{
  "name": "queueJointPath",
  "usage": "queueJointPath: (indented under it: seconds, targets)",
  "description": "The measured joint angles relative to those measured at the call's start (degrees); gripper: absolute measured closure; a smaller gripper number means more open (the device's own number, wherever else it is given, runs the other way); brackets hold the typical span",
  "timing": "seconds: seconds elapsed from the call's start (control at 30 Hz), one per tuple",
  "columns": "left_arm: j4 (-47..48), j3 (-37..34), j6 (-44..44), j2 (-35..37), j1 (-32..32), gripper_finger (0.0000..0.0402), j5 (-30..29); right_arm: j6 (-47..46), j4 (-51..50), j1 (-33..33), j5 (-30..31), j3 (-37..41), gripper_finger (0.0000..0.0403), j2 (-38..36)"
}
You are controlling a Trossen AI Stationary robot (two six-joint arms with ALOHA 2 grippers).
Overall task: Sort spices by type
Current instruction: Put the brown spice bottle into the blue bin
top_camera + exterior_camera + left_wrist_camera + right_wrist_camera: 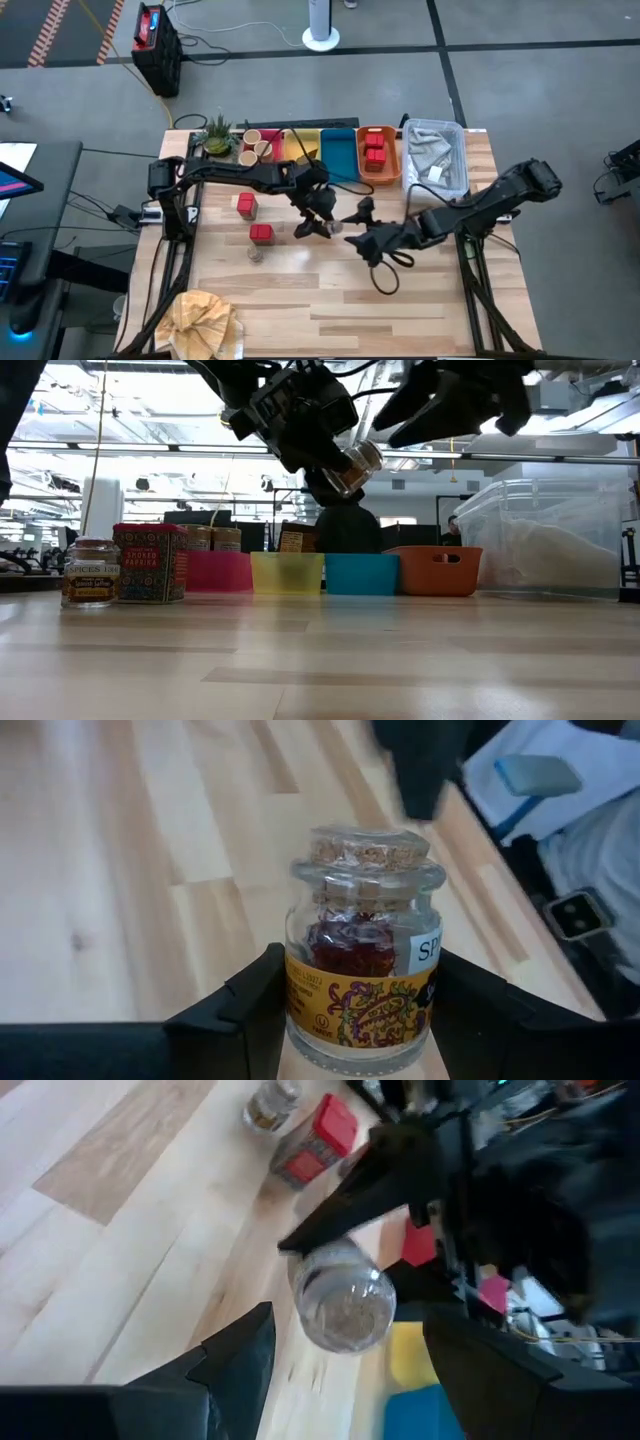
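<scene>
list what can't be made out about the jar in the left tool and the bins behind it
- Jar, left wrist view: label text cut off by the left tool's finger.
- Jar base, high view: covered by the left tool.
- Contents of the yellow bin and blue bin, low view: hidden by their walls.
- Clear tub, low view: contents too hazy to identify.

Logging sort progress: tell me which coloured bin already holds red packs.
The orange bin, beside the clear tub: red packs lie in it; the blue bin and yellow bin show none.

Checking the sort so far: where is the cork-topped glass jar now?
The cork-topped glass jar is held off the table in the left hand, mid-table in the high view, right of the red tins.
</scene>
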State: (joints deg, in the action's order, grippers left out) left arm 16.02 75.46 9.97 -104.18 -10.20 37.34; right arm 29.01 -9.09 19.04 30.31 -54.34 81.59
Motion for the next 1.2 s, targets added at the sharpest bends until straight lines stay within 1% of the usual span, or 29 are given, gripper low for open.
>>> queueJointPath:
  seconds: [0.07,0.13,0.47,0.63,0.73,0.8,0.97,1.07,1.2]
  targets:
    - [0.0,0.0,-0.1,0.0,0.0,0.0207,1.6,1.4,-0.5,-0.8,-1.8,-1.4,0.0113,1.5]
    - [0.0,0.0,-0.1,0.0,0.0,0.0207,1.9,2.9,-0.3,-1.3,-2.8,-2.8,0.0113,3.1]
    - [0.1,0.0,0.1,0.0,0.1,0.0206,3.9,7.9,-0.5,-2.4,-3.7,-6.4,0.0113,8.6]
    - [0.1,0.0,0.3,0.0,0.3,0.0205,4.4,8.5,-0.2,-3.1,-3.8,-6.9,0.0115,9.6]
    - [-0.3,0.0,0.4,0.0,0.6,0.0205,4.4,8.6,0.4,-3.1,-3.9,-6.9,0.0126,9.7]
    - [-0.5,0.0,0.9,0.0,1.0,0.0205,4.6,8.6,1.0,-3.0,-4.0,-6.9,0.0141,9.7]
    - [-1.2,0.0,1.4,0.0,1.7,0.0205,4.4,8.3,0.7,-3.0,-4.7,-6.9,0.0198,9.7]
    - [-1.3,0.0,1.4,0.0,1.8,0.0205,3.9,8.1,0.9,-2.9,-5.5,-6.9,0.0198,9.7]
    - [-1.6,0.0,-1.9,0.0,1.9,0.0193,1.5,6.5,0.3,-2.9,-5.5,-6.9,0.0198,9.7]
